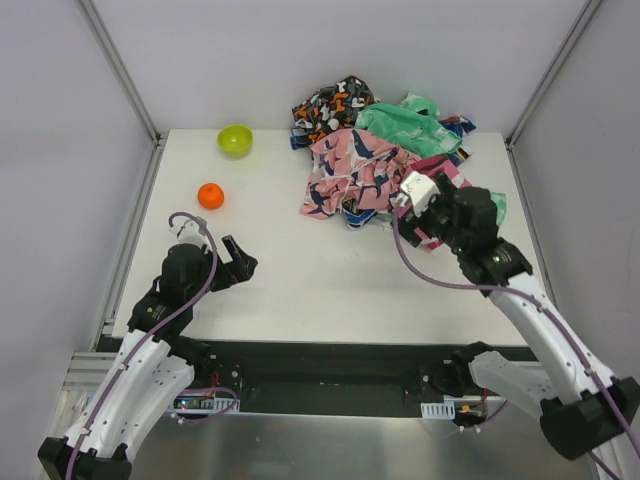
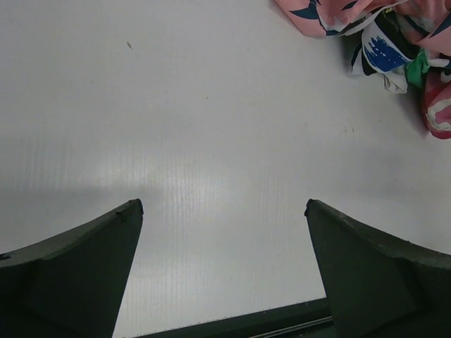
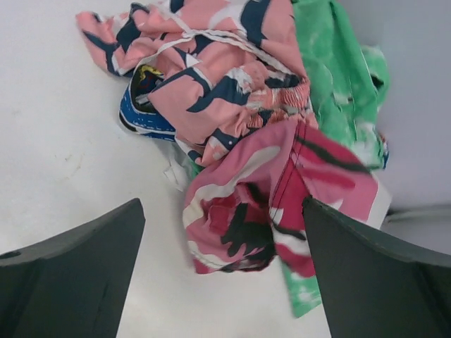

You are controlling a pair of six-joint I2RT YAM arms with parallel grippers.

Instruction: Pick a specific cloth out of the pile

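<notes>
The pile (image 1: 370,160) of colourful cloths lies at the back right of the table. A plain white cloth does not show clearly. Only a small white scrap (image 3: 171,174) pokes out under the pile's near edge, and I cannot tell what it belongs to. My right gripper (image 1: 405,215) is open at the pile's near side. In the right wrist view the right gripper (image 3: 222,204) has a magenta camouflage cloth (image 3: 239,218) lying between its spread fingers, unpinched. My left gripper (image 1: 238,258) is open over bare table at the front left, and the left gripper (image 2: 224,204) holds nothing.
A green bowl (image 1: 235,140) stands at the back left, with an orange ball (image 1: 210,195) in front of it. A pink whale-print cloth (image 3: 211,77) and a mint-green cloth (image 3: 338,77) lie on top of the pile. Frame posts and walls border the table.
</notes>
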